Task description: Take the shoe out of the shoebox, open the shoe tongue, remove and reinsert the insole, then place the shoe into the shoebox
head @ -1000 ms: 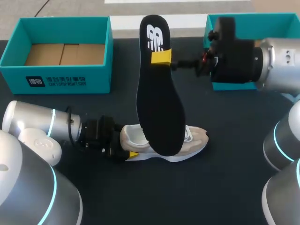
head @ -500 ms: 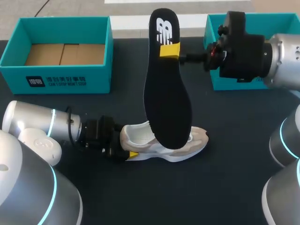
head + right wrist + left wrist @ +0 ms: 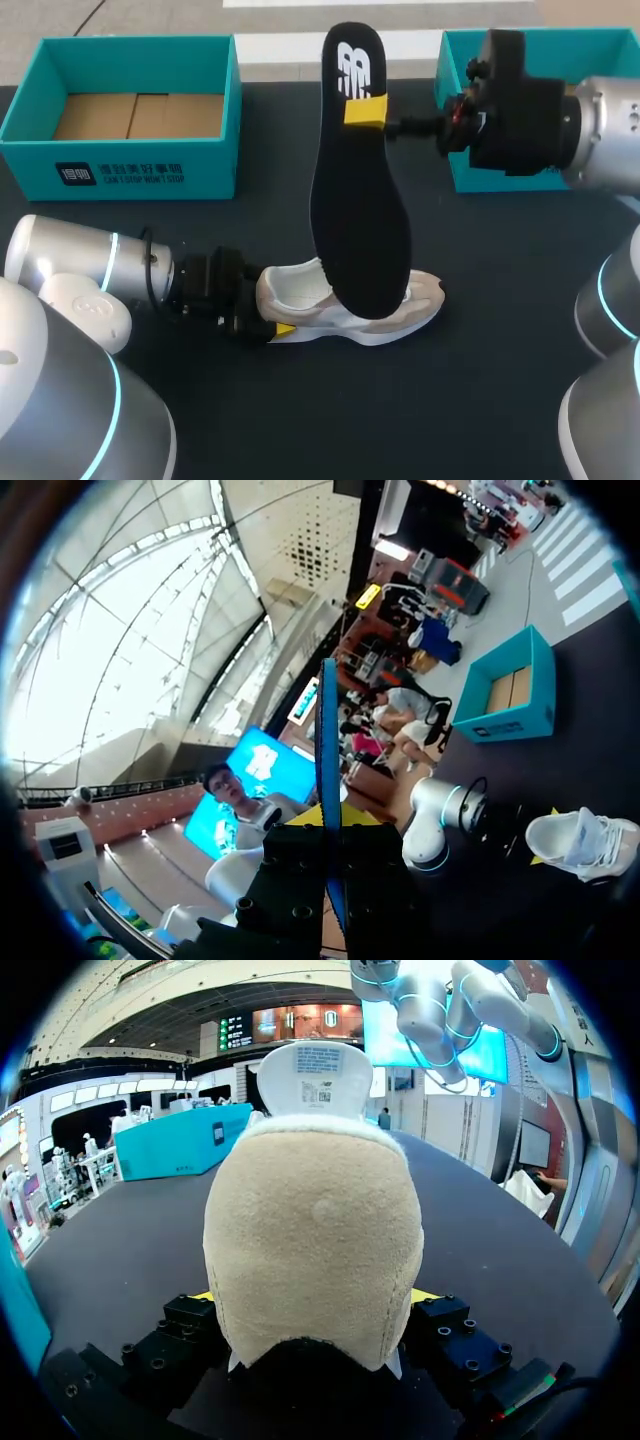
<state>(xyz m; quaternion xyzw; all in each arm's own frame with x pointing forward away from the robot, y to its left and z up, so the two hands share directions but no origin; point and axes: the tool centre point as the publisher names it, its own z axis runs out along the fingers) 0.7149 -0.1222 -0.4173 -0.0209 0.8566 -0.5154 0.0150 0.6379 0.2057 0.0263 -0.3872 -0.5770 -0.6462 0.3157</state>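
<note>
Plainly, the risk sits with the insole (image 3: pixel 358 200). It is held out roughly level, pinched only near its heel end, with its toe end high over the shoe (image 3: pixel 340 305). A thin sheet held at one end may swing or bend, so the toe could catch on the collar or tongue and fold instead of sliding in. A slip in that narrow pinch would drop it on the table (image 3: pixel 480 380). If the shoe tips under a downward push, the insole would go in crooked.

The right pincer (image 3: pixel 366 112), reaching in from the far right, is clenched narrowly on the insole, one yellow tip flat against the black face. Its wrist view shows the insole edge-on between the fingers. The left pincer (image 3: pixel 268 312), at near left, stands wide and grasps the shoe's heel from both sides. In its wrist view the beige heel fills the gap. The shoe rests on its sole mid-table, toe to the right, well apart from the teal shoebox (image 3: pixel 130 170) at far left.
</note>
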